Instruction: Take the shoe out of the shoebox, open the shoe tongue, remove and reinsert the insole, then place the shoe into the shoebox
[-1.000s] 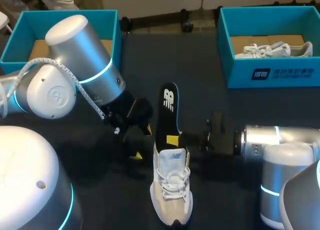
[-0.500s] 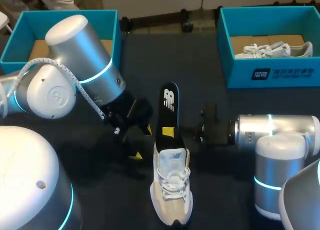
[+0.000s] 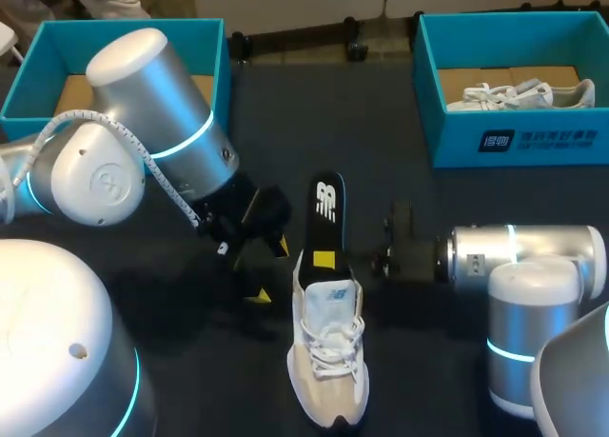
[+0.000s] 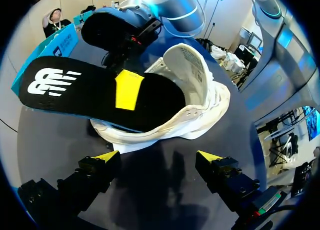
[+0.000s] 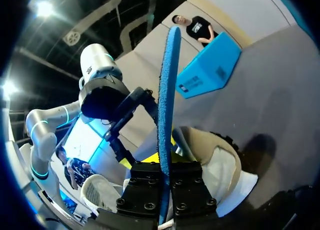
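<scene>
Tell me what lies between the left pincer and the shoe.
Only bare table separates the left pincer from the shoe, seen in the left wrist view.

Qty: 2 shoeboxes [image 3: 205,51] [image 3: 457,142], 2 shoes [image 3: 328,361] [image 3: 514,96], 1 insole [image 3: 326,204], 2 robot arms [image 3: 143,123] [image 3: 533,261].

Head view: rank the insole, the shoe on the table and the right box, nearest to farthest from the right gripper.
1. The insole: clamped in the right gripper, mid-table.
2. The shoe: its heel is right by the gripper, its toe toward the near edge.
3. The right box: at the table's far right corner.
</scene>
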`<control>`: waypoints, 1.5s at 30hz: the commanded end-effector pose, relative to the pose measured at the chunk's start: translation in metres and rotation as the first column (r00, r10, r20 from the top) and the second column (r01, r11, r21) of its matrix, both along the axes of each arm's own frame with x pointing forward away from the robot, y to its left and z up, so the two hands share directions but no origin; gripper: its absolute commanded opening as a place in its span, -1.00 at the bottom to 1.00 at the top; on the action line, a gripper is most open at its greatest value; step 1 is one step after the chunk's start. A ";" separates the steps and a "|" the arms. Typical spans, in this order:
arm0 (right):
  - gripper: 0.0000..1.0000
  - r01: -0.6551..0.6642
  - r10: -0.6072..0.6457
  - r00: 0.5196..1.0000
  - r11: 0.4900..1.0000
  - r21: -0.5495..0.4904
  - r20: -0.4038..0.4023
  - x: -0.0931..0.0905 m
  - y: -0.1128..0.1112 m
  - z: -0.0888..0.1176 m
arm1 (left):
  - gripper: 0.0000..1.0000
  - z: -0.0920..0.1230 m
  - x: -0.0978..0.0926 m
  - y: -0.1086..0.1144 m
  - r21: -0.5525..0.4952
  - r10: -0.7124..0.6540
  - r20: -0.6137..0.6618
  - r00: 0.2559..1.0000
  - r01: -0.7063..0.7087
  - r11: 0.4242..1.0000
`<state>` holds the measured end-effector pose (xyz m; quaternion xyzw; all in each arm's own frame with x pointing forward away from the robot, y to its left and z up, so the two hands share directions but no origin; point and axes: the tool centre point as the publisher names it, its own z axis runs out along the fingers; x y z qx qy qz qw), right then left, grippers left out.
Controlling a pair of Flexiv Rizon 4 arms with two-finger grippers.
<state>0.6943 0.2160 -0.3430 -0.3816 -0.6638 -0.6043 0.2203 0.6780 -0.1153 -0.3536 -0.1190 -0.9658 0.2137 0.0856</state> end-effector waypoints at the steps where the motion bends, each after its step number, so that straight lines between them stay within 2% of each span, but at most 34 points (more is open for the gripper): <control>1: -1.00 0.008 -0.008 1.000 1.000 -0.012 -0.012 -0.015 0.000 -0.005 | 1.00 0.000 -0.001 0.000 0.002 0.000 0.003 1.000 0.000 1.000; 11: -1.00 0.021 -0.021 1.000 1.000 -0.007 -0.016 -0.030 0.003 -0.007 | 1.00 0.000 -0.001 0.000 0.002 0.000 0.003 1.000 0.000 1.000; 13: -0.41 0.021 -0.021 1.000 1.000 -0.007 -0.001 -0.028 0.005 -0.002 | 1.00 0.000 -0.001 0.000 0.002 0.000 0.003 1.000 0.000 1.000; 14: -0.23 0.018 -0.018 1.000 1.000 -0.006 0.008 -0.028 0.005 0.001 | 1.00 0.000 -0.001 0.000 0.002 0.000 0.003 1.000 0.000 1.000; 17: -0.17 0.014 -0.014 0.999 1.000 -0.006 0.031 -0.025 0.007 0.007 | 1.00 0.000 -0.001 0.000 0.002 0.000 0.003 1.000 0.000 1.000; 23: -0.18 0.010 -0.009 0.998 1.000 -0.014 0.063 -0.018 0.008 0.018 | 1.00 0.000 -0.001 0.000 0.002 0.000 0.003 1.000 0.000 1.000; 34: -0.50 0.027 -0.026 0.998 1.000 -0.015 0.065 0.006 0.004 0.023 | 1.00 0.000 -0.001 0.000 0.002 0.000 0.003 1.000 0.000 1.000; 36: -0.62 0.029 -0.028 0.998 0.999 -0.015 0.063 0.010 0.003 0.024 | 1.00 0.000 -0.001 0.000 0.002 0.000 0.003 1.000 0.000 1.000; 38: -1.00 0.033 -0.032 0.998 0.999 -0.015 0.054 0.013 0.003 0.022 | 1.00 0.000 -0.001 0.000 0.002 0.000 0.003 1.000 0.000 1.000; 45: -1.00 0.047 -0.047 0.999 0.999 -0.001 0.010 0.005 0.000 0.010 | 1.00 0.000 -0.001 0.000 0.002 0.000 0.003 1.000 0.000 1.000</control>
